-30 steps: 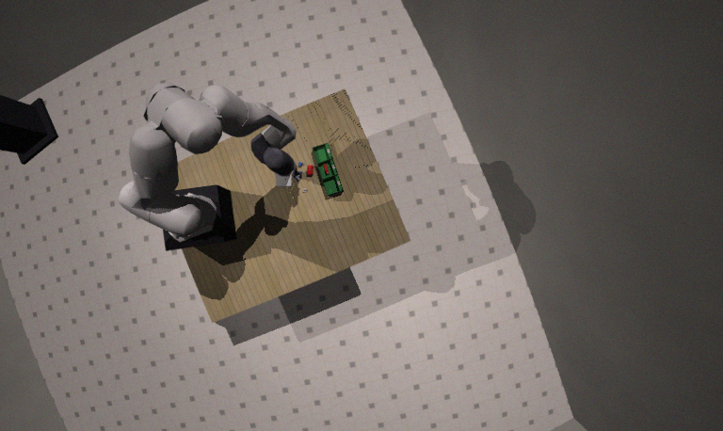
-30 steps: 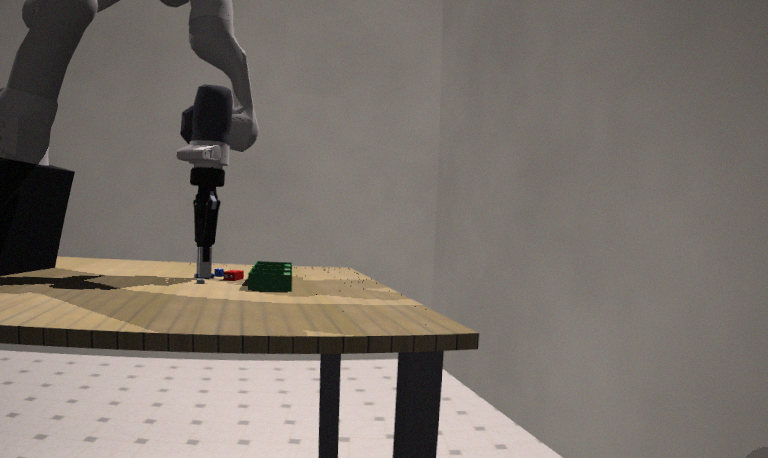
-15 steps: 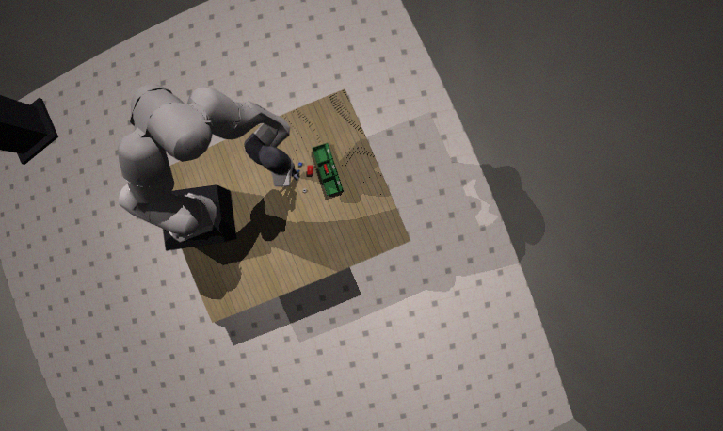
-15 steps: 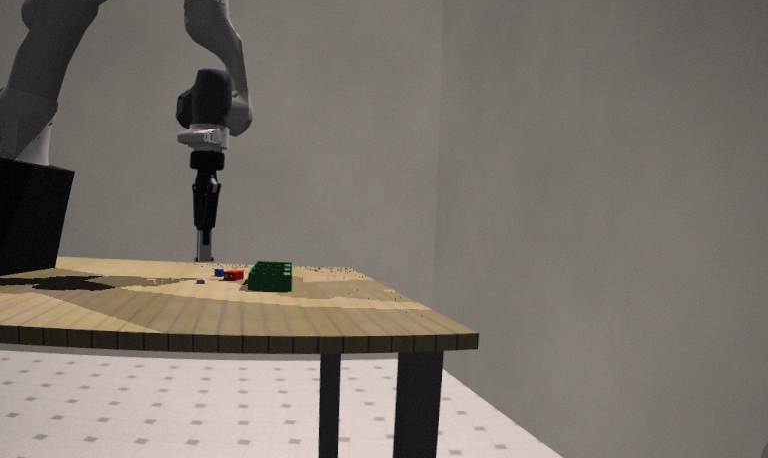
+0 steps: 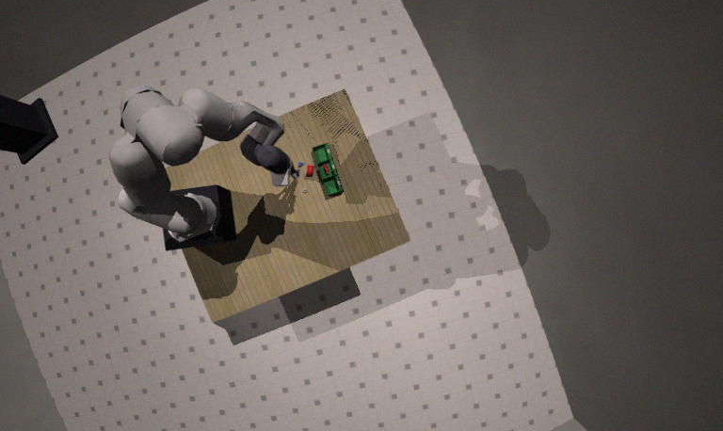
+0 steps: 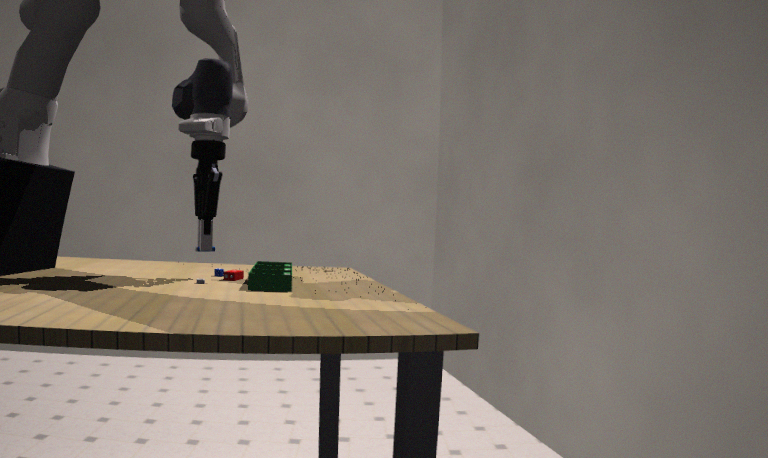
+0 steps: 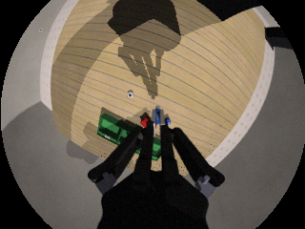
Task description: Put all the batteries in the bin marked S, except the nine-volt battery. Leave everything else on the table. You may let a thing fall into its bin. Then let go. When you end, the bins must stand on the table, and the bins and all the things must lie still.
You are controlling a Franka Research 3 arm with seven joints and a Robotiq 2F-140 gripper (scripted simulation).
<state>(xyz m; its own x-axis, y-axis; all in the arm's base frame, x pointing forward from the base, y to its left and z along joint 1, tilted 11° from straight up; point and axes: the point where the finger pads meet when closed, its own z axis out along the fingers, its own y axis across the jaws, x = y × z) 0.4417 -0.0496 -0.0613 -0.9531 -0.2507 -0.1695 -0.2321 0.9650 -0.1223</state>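
Note:
My gripper (image 6: 205, 246) hangs well above the table, left of the green bins (image 6: 270, 276). It is shut on a small grey battery with blue ends (image 6: 205, 242), held level between the fingertips; the battery also shows in the wrist view (image 7: 158, 114). The green bins (image 5: 329, 168) stand in a row, and one holds a red thing (image 5: 326, 167). I cannot read the bins' marks. A red block (image 6: 233, 274) and a small blue thing (image 6: 219, 271) lie on the table just left of the bins. A small round thing (image 5: 303, 190) lies nearer the table's middle.
The arm's black base (image 5: 200, 218) stands at the table's left edge. The table's far edge lies close behind the bins. The arm's dark shadow falls across the wood left of the gripper.

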